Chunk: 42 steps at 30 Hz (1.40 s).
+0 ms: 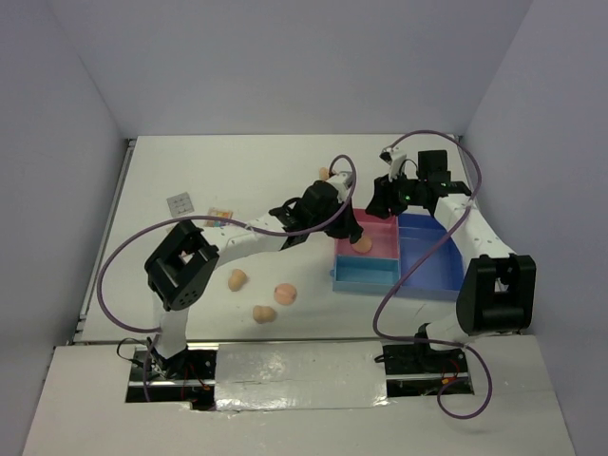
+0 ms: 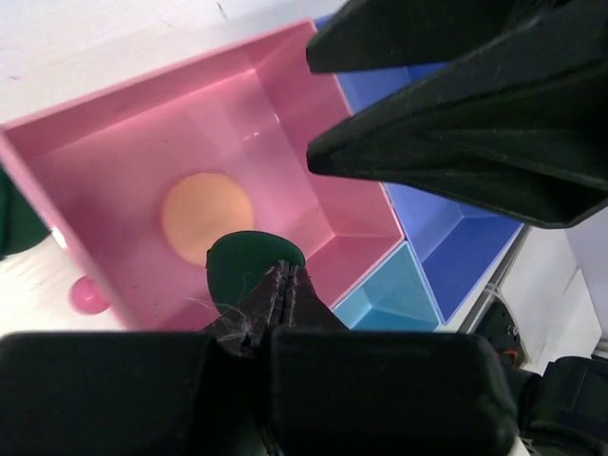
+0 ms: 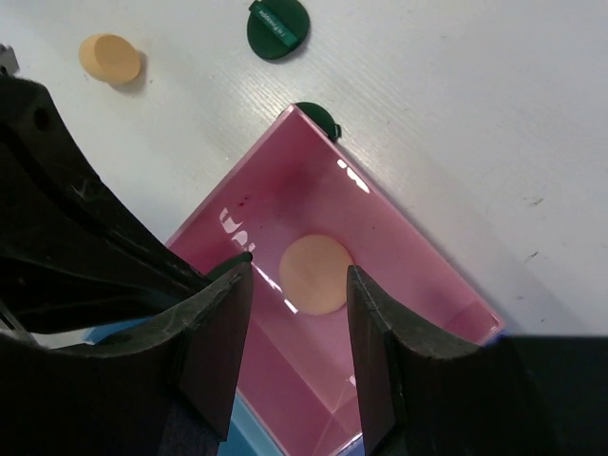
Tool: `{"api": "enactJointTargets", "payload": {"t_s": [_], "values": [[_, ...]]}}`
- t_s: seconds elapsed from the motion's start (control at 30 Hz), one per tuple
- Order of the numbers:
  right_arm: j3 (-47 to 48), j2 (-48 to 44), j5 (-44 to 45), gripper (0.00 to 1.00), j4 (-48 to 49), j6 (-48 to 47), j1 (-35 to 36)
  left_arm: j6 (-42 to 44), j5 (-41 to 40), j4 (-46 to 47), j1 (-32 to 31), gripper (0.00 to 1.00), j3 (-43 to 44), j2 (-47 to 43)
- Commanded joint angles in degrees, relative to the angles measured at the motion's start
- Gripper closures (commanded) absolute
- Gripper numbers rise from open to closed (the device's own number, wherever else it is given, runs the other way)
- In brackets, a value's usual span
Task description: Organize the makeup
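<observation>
Left arm (image 1: 237,237): is reaching from its base at the near edge diagonally toward the tray (image 1: 334,275), with the wrist tipping down over the pink compartment (image 2: 123,161).

Left tool (image 2: 285,274): its fingers are pinching together on the near rim of a held dark green disc (image 2: 249,255) and are carrying it above the pink compartment.

Right arm (image 1: 480,242): is rising from its base beside the tray and bending back across the dark blue compartment (image 1: 427,256), its wrist pointing down at the tray's far side.

Right tool (image 3: 299,275): its fingers are standing apart and gripping nothing. It is hovering over the pink compartment, close to the left tool.

Peach pad (image 3: 316,275): is lying flat on the pink compartment's floor, framed between the right tool's fingers in the right wrist view.

Loose peach pad (image 3: 109,57): is resting on the tabletop (image 1: 237,161) beyond the tray.

Loose dark green discs, two: one (image 3: 278,27) is lying on the tabletop well apart from the tray. The other (image 3: 318,116) is sitting at the tray's far corner, partly hidden by its wall.

Peach sponges, three (image 1: 237,278) (image 1: 285,293) (image 1: 264,313): are lying on the tabletop left of the tray, near the left arm.

Palettes, two (image 1: 180,203) (image 1: 220,214): are lying at the far left, the second just beside the left arm.

Light-blue compartment (image 1: 366,275): is adjoining the pink one on its near side.

Surroundings: the tabletop is showing white. Pale grey-lavender walls (image 1: 285,57) are closing it in on three sides, and purple cables (image 1: 109,275) are looping off both arms.
</observation>
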Motion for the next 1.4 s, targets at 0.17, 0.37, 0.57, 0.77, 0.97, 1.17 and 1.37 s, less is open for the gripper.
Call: {"api": "enactJointTargets", "payload": {"t_s": [0.17,0.37,0.57,0.77,0.97,1.17,1.37], "values": [[0.0,-2.1,-0.4,0.48,2.4,0.5,-0.8,-1.9,1.0,2.5,-0.5,0.68,3.2,2.0],[0.6,-1.5,-1.1,0.48,2.0,0.7,-0.8,-1.6,-0.3,2.3,-0.5,0.62,2.2,0.5],[3.8,0.8,-2.9,0.48,-0.7,-1.4,-0.5,0.6,-3.6,0.1,-0.4,0.85,0.3,-4.0],[12.3,6.1,0.3,0.48,-7.2,-9.5,3.5,3.0,-12.0,-3.7,1.0,0.92,-7.8,-15.7],[21.3,13.9,14.5,0.33,-12.3,-16.3,13.8,1.8,-21.2,-12.0,4.7,0.49,-19.2,-29.9],[27.2,20.4,24.4,0.31,-14.2,-19.0,21.6,-1.3,-26.0,-15.2,8.3,0.37,-30.5,-44.3],[32.7,29.1,30.4,0.31,-18.7,-22.0,26.4,-4.3,-28.5,-17.9,9.6,0.35,-37.7,-54.8]]}}
